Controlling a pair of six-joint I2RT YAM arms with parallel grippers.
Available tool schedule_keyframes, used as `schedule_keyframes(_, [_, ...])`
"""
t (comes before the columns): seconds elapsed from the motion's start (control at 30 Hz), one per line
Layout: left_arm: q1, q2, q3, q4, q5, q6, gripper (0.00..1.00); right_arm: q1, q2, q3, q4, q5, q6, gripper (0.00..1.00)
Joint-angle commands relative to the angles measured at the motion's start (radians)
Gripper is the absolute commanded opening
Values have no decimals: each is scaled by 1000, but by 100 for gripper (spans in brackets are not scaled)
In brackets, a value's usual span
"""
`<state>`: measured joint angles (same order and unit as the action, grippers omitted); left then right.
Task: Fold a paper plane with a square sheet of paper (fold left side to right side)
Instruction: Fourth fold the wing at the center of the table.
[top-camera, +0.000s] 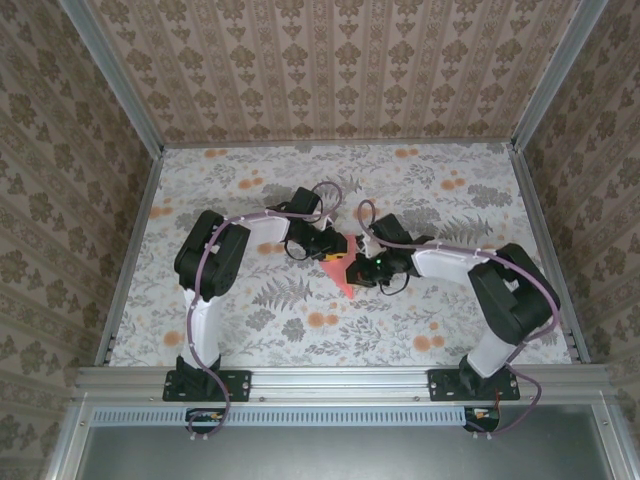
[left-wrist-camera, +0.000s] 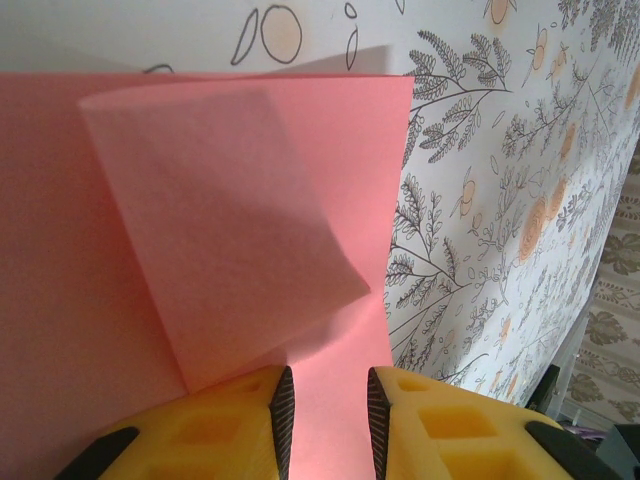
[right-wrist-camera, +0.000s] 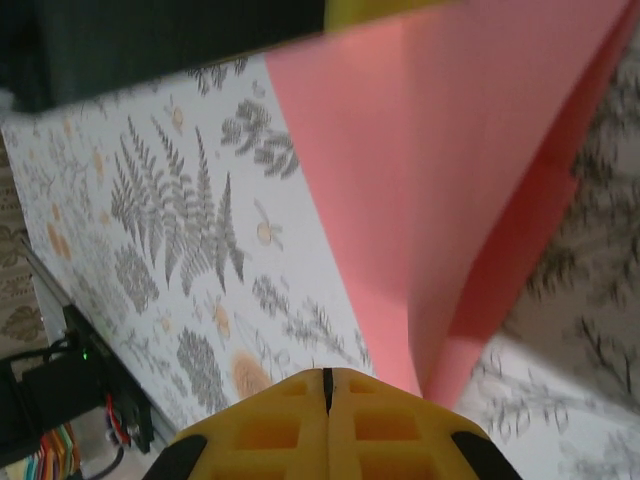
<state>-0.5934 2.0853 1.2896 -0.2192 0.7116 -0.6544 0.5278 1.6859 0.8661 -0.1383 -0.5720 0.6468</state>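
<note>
You have one sheet of paper (top-camera: 343, 270) to work with, salmon pink and already partly folded. It lies on the flowered worktop (top-camera: 250, 180) directly under and ahead of the left gripper (left-wrist-camera: 328, 415). From above it reads as a narrow shape with its point on the side of the left gripper nearest the arm bases. In the left wrist view one flap (left-wrist-camera: 230, 230) is folded over the layer beneath and stands a little proud of it, so that crease looks soft rather than pressed flat. The left gripper has its two yellow fingers slightly apart, with pink paper showing through the gap and nothing pinched that you can see. The right gripper (right-wrist-camera: 327, 400) sits just across the sheet from the left gripper, its fingers pressed together along one seam. A lifted part of the paper runs down beside those fingers, but you cannot tell whether any edge is caught in the seam. Expect the sheet to be almost weightless, limp and slick on the printed cloth. It will likely skate away from the left gripper if you push it, and wrinkle or tear if you tug. Take it by a free edge or corner, close to a crease, while the other gripper pins the flat layer. That makes two arms, two grippers and one sheet.
</note>
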Motion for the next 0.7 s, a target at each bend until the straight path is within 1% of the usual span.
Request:
schedule_keyframes(0.0, [4, 17, -36, -66, -57, 13, 30, -3, 47, 49, 24, 43, 22, 5])
schedule_keyframes(0.13, [4, 15, -34, -65, -57, 12, 30, -3, 80, 57, -19, 85, 1, 5])
schedule_keyframes(0.37, [7, 15, -24, -67, -55, 18, 29, -2, 119, 24, -38, 93, -10, 4])
schedule_keyframes(0.67, [32, 24, 6, -67, -62, 37, 30, -1, 131, -11, -117, 119, -45, 1])
